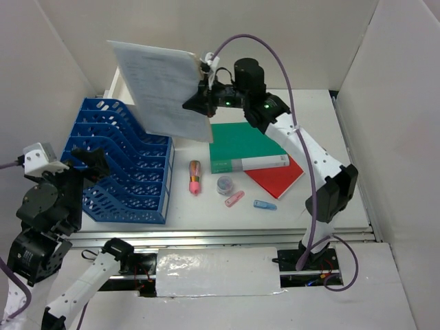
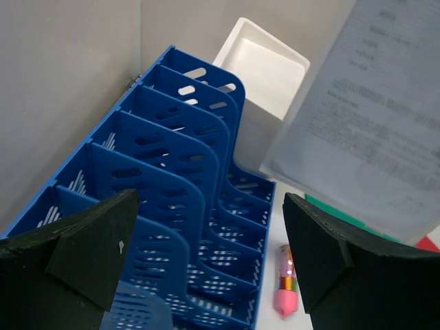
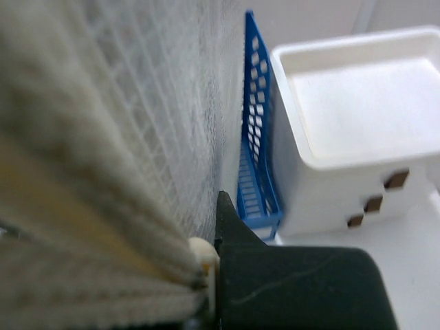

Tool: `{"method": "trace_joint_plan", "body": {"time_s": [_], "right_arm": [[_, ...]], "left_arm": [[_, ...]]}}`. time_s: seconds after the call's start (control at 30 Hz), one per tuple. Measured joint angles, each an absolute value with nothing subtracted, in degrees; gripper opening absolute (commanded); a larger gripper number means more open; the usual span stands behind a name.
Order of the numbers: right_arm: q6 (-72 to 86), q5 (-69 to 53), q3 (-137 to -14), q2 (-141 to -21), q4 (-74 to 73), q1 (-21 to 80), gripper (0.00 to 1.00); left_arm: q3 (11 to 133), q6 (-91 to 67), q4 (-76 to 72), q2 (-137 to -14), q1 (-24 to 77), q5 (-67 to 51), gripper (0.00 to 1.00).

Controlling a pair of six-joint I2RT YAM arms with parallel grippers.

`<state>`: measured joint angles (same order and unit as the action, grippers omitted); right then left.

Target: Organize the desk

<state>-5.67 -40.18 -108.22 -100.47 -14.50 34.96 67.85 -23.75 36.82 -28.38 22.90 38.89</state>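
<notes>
Two hands hang over the counter (image 1: pixel 323 124). Furthest left, the left hand (image 1: pixel 93 161) has its fingers wide apart with nothing between them. It is directly above the near end of a blue file rack (image 1: pixel 127 165), whose long axis runs away from that hand toward a white box (image 2: pixel 265 65).

Further right, a sheaf of printed paper (image 1: pixel 161 86) is up in the air and tilted. The right hand (image 1: pixel 206 82) has it clamped by one edge, fingers together on it. The rack's far slots lie below and to the left of that hand, so I judge the right arm better placed to lower the sheaf in.

The counter lies beneath both hands. It is flat and white, with its long axis running left to right and a silver rail (image 1: pixel 220 237) along its front edge. Below and nearer than the right hand it carries a pink pen (image 1: pixel 195 177), small loose pieces (image 1: pixel 234 199), a green book (image 1: pixel 244 144) and a red folder (image 1: pixel 278 179).
</notes>
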Motion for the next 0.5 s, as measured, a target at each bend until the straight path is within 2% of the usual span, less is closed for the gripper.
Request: {"method": "trace_joint_plan", "body": {"time_s": [0.13, 0.5], "right_arm": [[-6.48, -40.03, -116.92, -105.78, -15.51, 37.82, 0.00], [-6.04, -42.00, -124.38, -113.47, -14.61, 38.22, 0.00]], "left_arm": [[63.61, -21.82, 35.22, -23.27, 22.90, 39.48, 1.00], [57.89, -21.26, 31.38, -19.90, 22.92, 41.65, 1.00]]}}
